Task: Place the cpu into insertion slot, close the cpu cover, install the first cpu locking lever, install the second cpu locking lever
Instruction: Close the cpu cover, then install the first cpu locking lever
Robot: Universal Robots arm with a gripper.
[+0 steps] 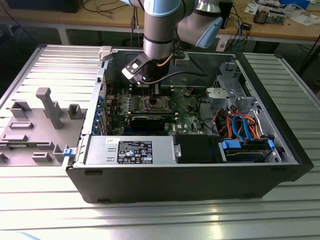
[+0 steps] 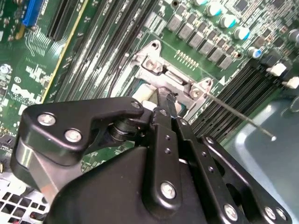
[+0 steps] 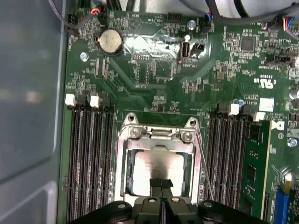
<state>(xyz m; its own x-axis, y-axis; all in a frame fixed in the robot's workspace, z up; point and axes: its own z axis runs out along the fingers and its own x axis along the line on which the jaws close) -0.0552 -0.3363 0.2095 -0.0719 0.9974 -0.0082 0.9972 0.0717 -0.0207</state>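
The cpu [image 3: 154,164] lies in the insertion slot [image 1: 154,104] of the green motherboard [image 3: 154,88], its silver top visible. The cpu cover [image 3: 161,146] lies flat around it, the chip seen through its window. My gripper [image 3: 161,183] is shut with nothing seen between its black fingers, its tips right over the cpu's near edge; whether they touch it I cannot tell. In the second wrist view the gripper [image 2: 164,100] hangs beside the socket's hinge bracket [image 2: 156,65]. A thin wire locking lever [image 3: 205,168] runs along one side of the socket and sticks out free [image 2: 243,119].
Black memory slots [image 3: 88,158] flank the socket on both sides. A coin battery [image 3: 111,42] sits further off. Inside the case [image 1: 200,185] are a memory module [image 1: 147,121], a power supply [image 1: 130,150] and cabled drive bays [image 1: 245,132]. A grey fixture [image 1: 35,125] stands at the exterior view's left.
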